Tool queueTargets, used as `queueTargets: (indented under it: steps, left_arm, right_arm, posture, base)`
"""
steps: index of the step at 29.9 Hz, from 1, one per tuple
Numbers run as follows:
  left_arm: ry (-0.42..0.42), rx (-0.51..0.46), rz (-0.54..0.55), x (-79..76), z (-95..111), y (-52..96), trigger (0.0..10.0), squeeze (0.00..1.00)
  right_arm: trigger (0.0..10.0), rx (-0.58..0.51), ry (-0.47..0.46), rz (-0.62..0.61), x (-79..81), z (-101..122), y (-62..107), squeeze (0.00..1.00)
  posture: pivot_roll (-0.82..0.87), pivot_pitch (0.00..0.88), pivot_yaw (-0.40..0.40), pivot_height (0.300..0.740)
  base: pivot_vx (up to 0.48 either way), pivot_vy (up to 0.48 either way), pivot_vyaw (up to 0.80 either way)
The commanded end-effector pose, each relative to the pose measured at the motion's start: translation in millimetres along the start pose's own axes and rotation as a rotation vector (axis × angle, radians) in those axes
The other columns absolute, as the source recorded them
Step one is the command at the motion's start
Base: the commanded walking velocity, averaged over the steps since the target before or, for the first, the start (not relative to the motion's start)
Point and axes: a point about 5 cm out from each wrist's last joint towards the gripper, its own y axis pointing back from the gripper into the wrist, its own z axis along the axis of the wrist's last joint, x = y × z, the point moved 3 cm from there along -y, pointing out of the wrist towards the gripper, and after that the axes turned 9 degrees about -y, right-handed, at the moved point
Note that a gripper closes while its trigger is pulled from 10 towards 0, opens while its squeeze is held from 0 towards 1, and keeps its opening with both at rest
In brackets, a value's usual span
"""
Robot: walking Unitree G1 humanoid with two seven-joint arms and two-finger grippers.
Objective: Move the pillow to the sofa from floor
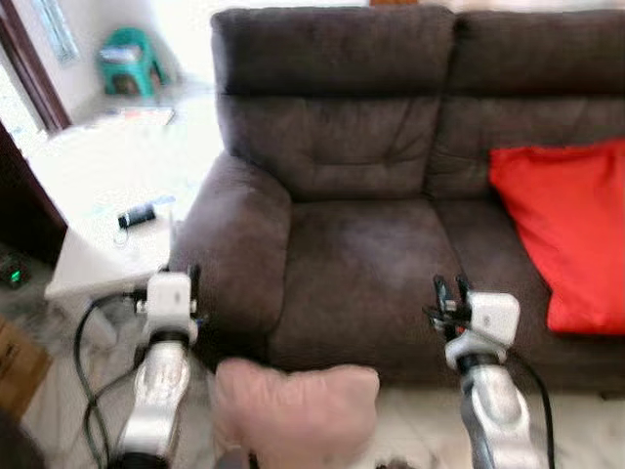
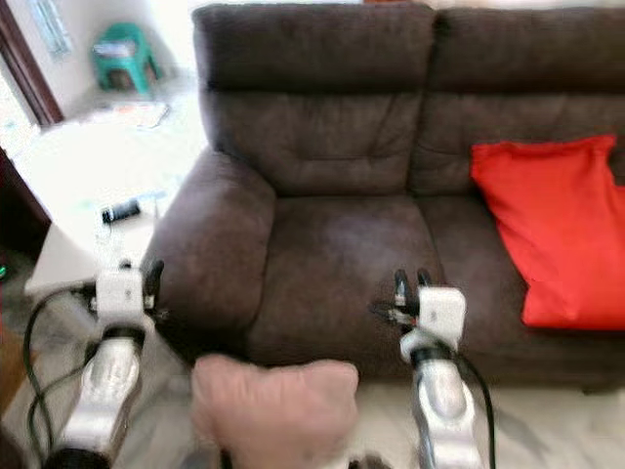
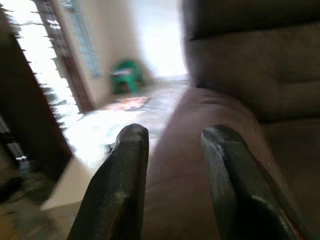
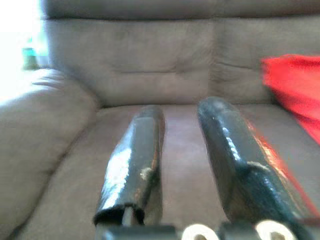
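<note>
I saw the pink pillow (image 1: 295,410) on the floor (image 1: 410,430) against the sofa (image 1: 361,264) front, between my 2 arms. Left gripper (image 3: 172,150) hovered by the armrest (image 1: 229,244), right gripper (image 4: 182,125) before the seat; both parted, empty. A red cushion (image 1: 566,230) lay on the right seat

A red cushion (image 1: 566,230) leaned against the backrest on the right-hand seat, bright against the dark fabric. Off to the left there was a low white table (image 1: 93,264) just beside the armrest, with a small dark gadget (image 1: 137,215) lying on top, too blurry to tell what it was. Black cables (image 1: 90,376) trailed down over the pale floor (image 1: 122,161) in front of that table. Way back in the far corner stood a green plastic stool (image 1: 129,61), next to a dark wooden door frame (image 1: 29,63).
</note>
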Motion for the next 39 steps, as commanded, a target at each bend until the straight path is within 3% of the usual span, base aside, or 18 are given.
queueTargets:
  steps: [1, 14, 21, 39]
  left_arm:
    - [-0.01, 0.04, -0.007, -0.3, -8.7, 3.9, 10.0, 0.0]
    - [-0.01, 0.046, -0.009, -1.3, -9.3, 3.6, 10.0, 0.0]
    - [-0.009, 0.047, -0.011, -1.5, -9.5, 3.1, 10.0, 0.0]
    - [-0.009, 0.052, -0.014, -2.0, -10.1, 2.9, 10.0, 0.0]
  right_arm:
    - [10.0, 0.005, -0.011, 0.012, 4.3, 0.1, 0.1, 0.0]
    - [10.0, 0.012, -0.003, 0.047, 9.1, -0.1, 0.6, 0.0]
    - [10.0, 0.01, -0.01, 0.047, 9.8, -0.1, -0.2, 0.0]
    - [10.0, 0.023, -0.022, 0.052, 11.2, -1.9, 0.8, 0.0]
  posture:
    - [-0.02, 0.038, 0.022, 0.657]
    - [-0.02, 0.044, 0.023, 0.657]
    - [-0.02, 0.046, 0.025, 0.621]
    - [-0.02, 0.049, 0.024, 0.621]
  base:
    - [0.0, 0.0, 0.0]
    - [0.0, 0.0, 0.0]
    - [0.0, 0.0, 0.0]
    - [0.0, 0.0, 0.0]
